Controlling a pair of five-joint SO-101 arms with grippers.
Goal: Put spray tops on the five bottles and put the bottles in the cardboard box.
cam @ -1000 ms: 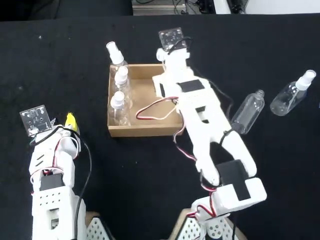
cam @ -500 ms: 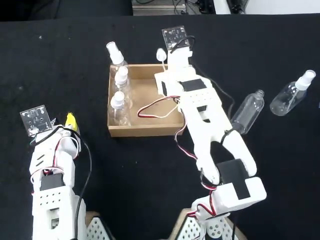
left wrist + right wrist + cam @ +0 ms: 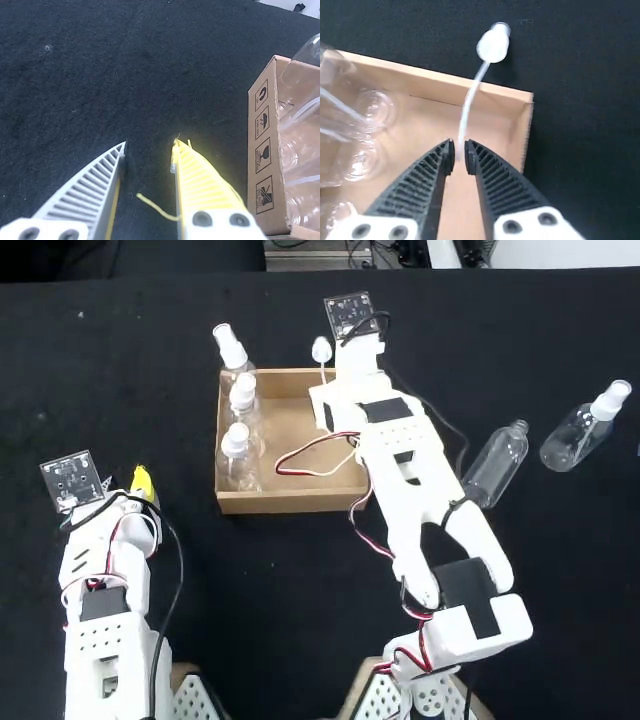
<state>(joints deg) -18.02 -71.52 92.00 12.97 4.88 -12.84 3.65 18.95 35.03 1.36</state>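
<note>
My right gripper (image 3: 459,150) is shut on the thin tube of a white spray top (image 3: 493,46), over the far right corner of the cardboard box (image 3: 522,131). The spray top's head (image 3: 321,348) sticks out past the box's far wall, with the right gripper (image 3: 334,368) just behind it. Three capped clear bottles (image 3: 240,420) stand along the left side of the box (image 3: 290,502). An uncapped bottle (image 3: 497,463) and a capped one (image 3: 585,428) stand on the table to the right. My left gripper (image 3: 150,150) stands nearly shut over bare table left of the box (image 3: 262,150).
The black table cloth (image 3: 120,370) covers the whole surface. The right arm's white body (image 3: 410,490) stretches from the front edge over the box's right wall. The left arm (image 3: 100,580) stands at the front left.
My right gripper has closed on the tube of the spray top, whose head still shows beyond the box's far wall. The left arm has kept still.
</note>
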